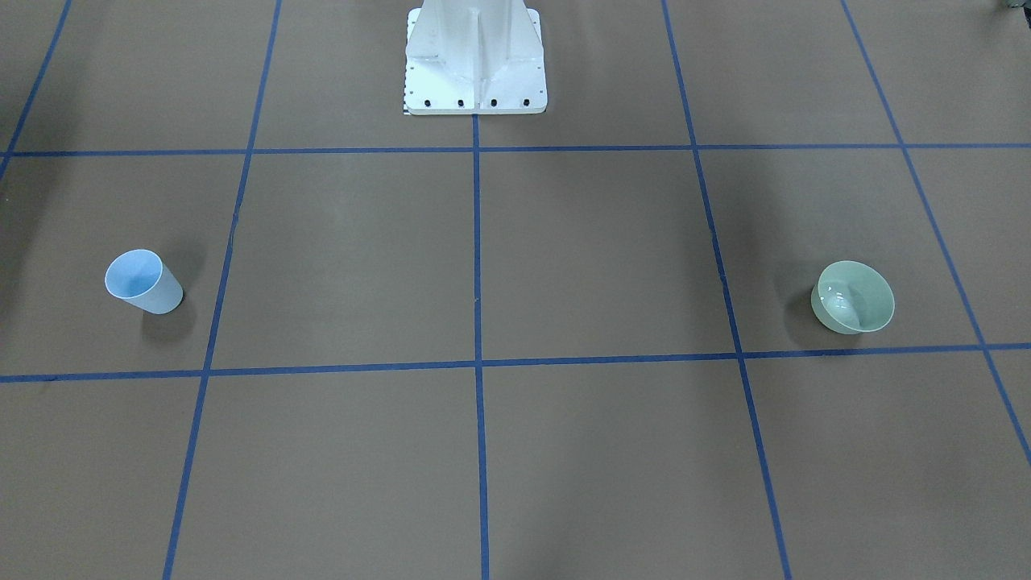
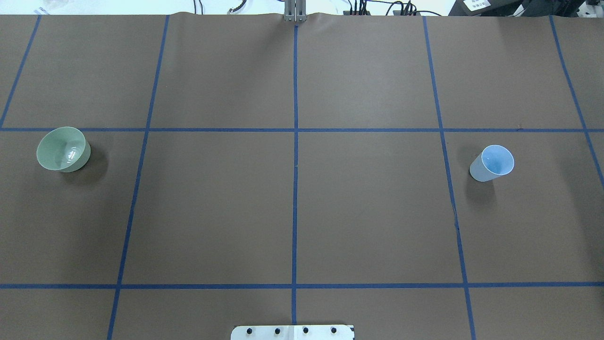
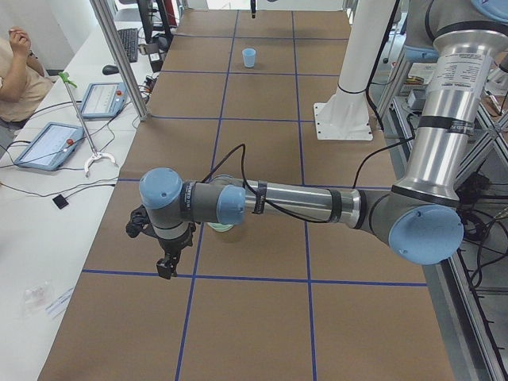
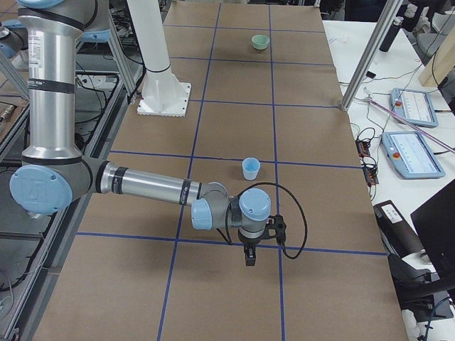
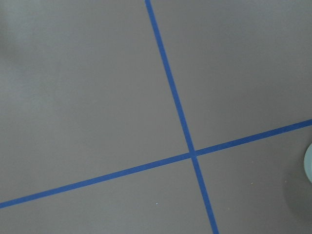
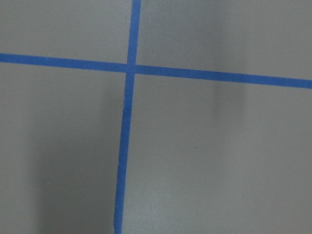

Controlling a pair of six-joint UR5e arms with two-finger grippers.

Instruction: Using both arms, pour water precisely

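A pale blue cup [image 1: 145,282] [image 2: 493,163] [image 4: 250,169] stands upright on the robot's right half of the brown table. A green bowl [image 1: 854,296] [image 2: 62,149] [image 4: 260,42] sits on the left half, with a faint glossy glint of light [image 1: 838,304] at its bottom. My left gripper [image 3: 167,266] hangs pointing down beside the bowl, towards the table's outer end. My right gripper [image 4: 250,256] hangs beyond the cup, also near the table's end. Both show only in the side views, so I cannot tell whether they are open or shut. Nothing hangs from either.
The white bolted pedestal [image 1: 475,64] [image 2: 292,332] stands at the robot's edge. Blue tape lines [image 2: 295,141] divide the table into squares. A seated person [image 3: 16,63] and tablets [image 3: 48,143] [image 4: 412,153] are on side benches, behind metal posts [image 3: 119,55].
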